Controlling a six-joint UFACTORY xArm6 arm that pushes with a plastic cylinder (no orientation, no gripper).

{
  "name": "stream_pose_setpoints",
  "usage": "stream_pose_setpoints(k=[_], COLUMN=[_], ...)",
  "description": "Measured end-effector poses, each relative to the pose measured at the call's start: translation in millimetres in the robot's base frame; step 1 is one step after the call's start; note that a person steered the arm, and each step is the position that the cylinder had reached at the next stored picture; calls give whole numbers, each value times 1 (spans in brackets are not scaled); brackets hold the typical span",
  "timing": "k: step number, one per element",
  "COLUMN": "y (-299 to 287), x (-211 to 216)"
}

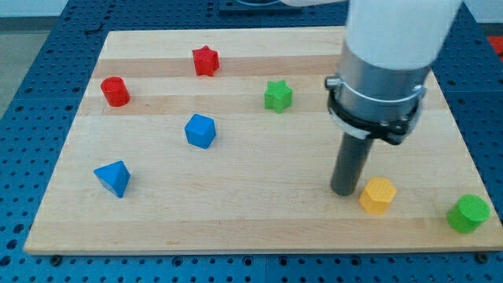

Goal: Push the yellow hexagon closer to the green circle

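Wooden board (236,212): yellow hexagon (378,195) close to tool's tip (343,190), rightward.

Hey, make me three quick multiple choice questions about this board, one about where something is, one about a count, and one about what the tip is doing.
1. Where is the green circle?
A. the view's top left
B. the view's bottom right
C. the board's middle

2. How many blue blocks are on the board?
A. one
B. two
C. three

3. How does my tip stand to the yellow hexagon?
A. close on its left side in the view
B. far off by the red star
C. on the side facing the green circle

Answers:
1 B: it sits near the board's bottom right corner.
2 B: a blue cube and a blue pyramid, no more.
3 A: the rod's end is down just left of the hexagon, opposite the circle's side.
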State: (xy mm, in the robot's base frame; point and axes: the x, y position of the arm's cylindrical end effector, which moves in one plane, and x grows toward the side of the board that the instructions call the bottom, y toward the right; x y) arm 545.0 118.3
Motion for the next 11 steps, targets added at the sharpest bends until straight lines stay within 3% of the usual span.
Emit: stream_pose_setpoints(k=[2,5,9,10,11], y=[52,24,76,76,16], x=[0,8,13,13,16])
